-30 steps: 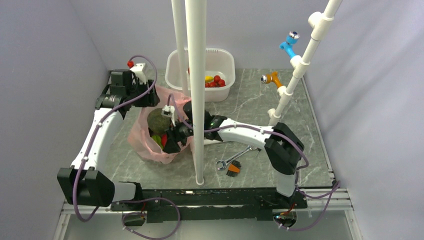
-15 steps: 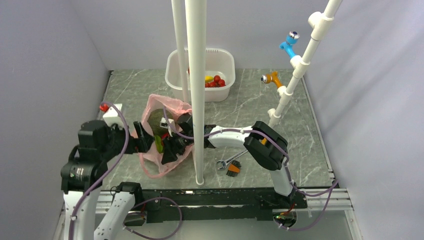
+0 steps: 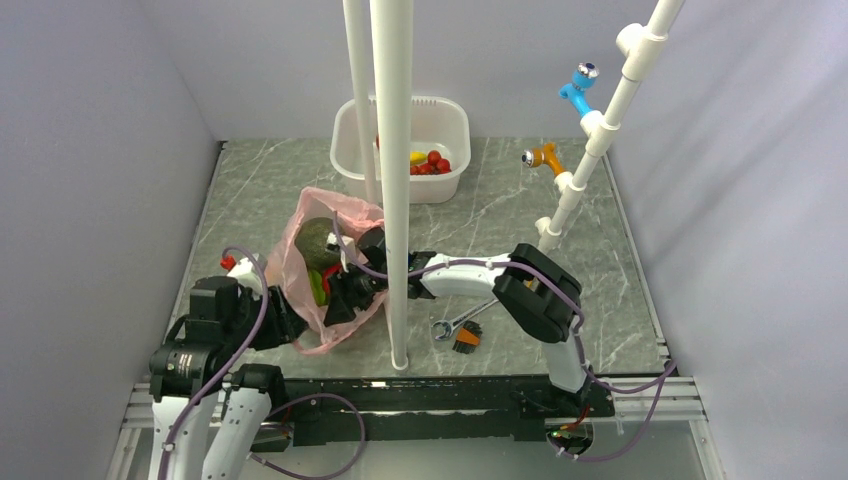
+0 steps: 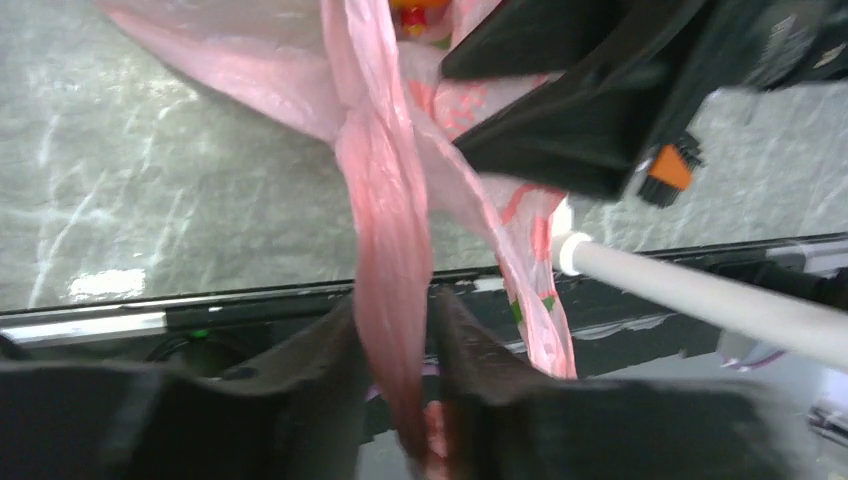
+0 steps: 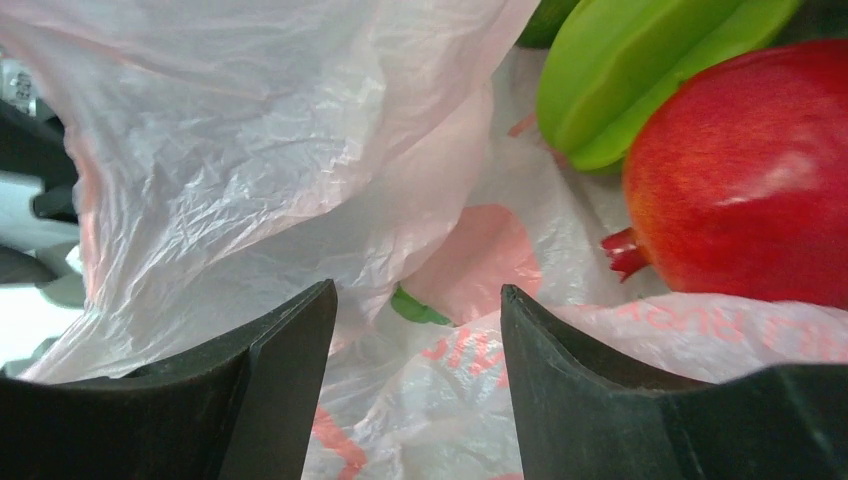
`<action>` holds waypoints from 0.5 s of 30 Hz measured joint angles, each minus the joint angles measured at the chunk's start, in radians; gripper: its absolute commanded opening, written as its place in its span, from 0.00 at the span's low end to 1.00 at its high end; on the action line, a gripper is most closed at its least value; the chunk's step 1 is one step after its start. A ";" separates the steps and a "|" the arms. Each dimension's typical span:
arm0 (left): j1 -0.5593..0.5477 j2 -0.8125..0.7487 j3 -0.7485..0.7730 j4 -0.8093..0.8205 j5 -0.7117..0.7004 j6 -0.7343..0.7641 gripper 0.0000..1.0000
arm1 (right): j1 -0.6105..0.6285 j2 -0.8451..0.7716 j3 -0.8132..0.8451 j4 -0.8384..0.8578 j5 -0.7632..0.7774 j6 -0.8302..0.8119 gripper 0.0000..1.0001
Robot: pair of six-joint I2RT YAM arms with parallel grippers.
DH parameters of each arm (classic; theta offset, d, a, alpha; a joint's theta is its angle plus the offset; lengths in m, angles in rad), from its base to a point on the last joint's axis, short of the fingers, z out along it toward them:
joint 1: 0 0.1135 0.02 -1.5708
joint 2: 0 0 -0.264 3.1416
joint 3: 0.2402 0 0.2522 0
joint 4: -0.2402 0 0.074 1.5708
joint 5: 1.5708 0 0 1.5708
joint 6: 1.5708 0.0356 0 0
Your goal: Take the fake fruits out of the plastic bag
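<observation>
The pink plastic bag lies left of centre with its mouth open. Inside it show fake fruits: a dull-green ball, a green elongated piece and a red piece. My left gripper is at the bag's near-left corner. It is closing on a twisted strip of the plastic bag. My right gripper reaches into the bag's mouth. It stands open with only bag film between its fingers, just short of the red piece.
A white tub at the back holds red fruits and a yellow one. Two white poles stand beside the bag. A wrench and an orange-handled tool lie right of them. A pipe stand rises at the right.
My left arm swung from the bag's far side round to its near-left corner and began closing on the bag's strip. The bag shifted slightly; my right gripper stayed open in its mouth.
</observation>
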 measured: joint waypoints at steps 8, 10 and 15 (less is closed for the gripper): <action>-0.001 -0.144 -0.026 -0.120 -0.031 -0.020 0.00 | -0.049 -0.088 -0.001 -0.006 0.198 -0.030 0.63; -0.001 -0.138 -0.043 -0.142 -0.040 -0.023 0.00 | -0.058 -0.087 0.006 -0.013 0.255 -0.045 0.61; -0.003 -0.164 -0.046 -0.179 -0.084 -0.027 0.00 | -0.059 -0.081 0.008 -0.011 0.359 -0.085 0.55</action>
